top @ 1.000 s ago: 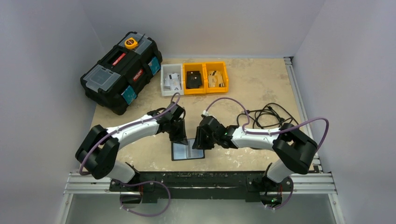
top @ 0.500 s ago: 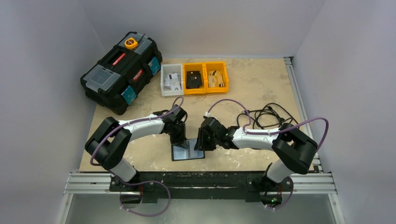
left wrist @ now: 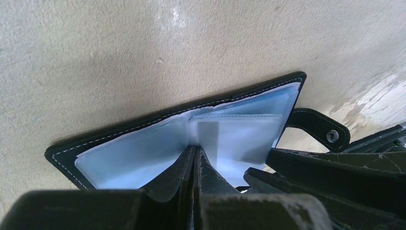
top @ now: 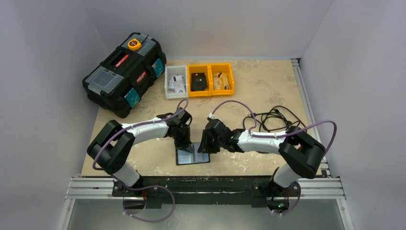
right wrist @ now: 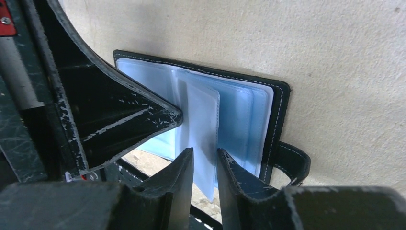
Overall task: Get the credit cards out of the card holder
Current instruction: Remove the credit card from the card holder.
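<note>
The card holder [top: 192,155] lies open near the table's front edge, black rim [left wrist: 167,120] up and snap tab [left wrist: 318,127] to one side. Pale bluish plastic sleeves [left wrist: 239,139] fill its inside. My left gripper [top: 184,142] is shut, and its joined tips [left wrist: 195,149] press on the holder's middle fold. My right gripper [top: 205,145] comes in from the right. In the right wrist view its jaws [right wrist: 205,158] stand open around one raised pale plastic leaf [right wrist: 201,124], with a gap on each side. The card holder's stitched edge [right wrist: 280,110] lies beyond.
A large black toolbox [top: 124,72] with a yellow tape measure [top: 134,44] stands at the back left. A white bin [top: 175,82] and two yellow bins [top: 199,81] sit behind the arms. Loose black cables [top: 270,117] lie to the right.
The left arm has swung its elbow inward and set its gripper, now fully shut, on the holder's fold. The right gripper has hardly moved.
</note>
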